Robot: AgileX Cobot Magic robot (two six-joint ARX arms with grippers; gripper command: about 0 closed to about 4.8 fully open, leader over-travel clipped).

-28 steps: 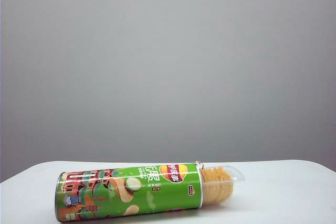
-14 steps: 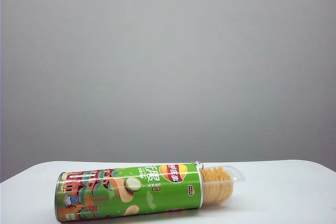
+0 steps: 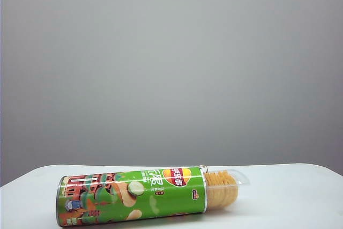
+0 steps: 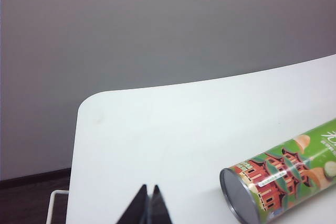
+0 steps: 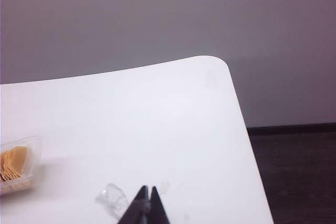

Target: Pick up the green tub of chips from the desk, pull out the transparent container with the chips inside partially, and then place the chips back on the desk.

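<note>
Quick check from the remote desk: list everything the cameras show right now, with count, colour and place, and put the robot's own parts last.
green tub of chips: one, bright green with red building artwork, lying on its side on the desk, left of centre in the exterior view.
transparent container: one, clear plastic, sticking partly out of the tub's right end.
chips: one stack, yellow-orange, inside the container.
clear scrap: one small piece, transparent, on the desk near the right gripper's tips; what it is I cannot tell.
desk: one, white, under everything.
wall: grey, behind the desk.
left gripper: dark, shut, off the tub's closed end, holding nothing.
right gripper: dark, shut, beyond the container's end, holding nothing.
</note>
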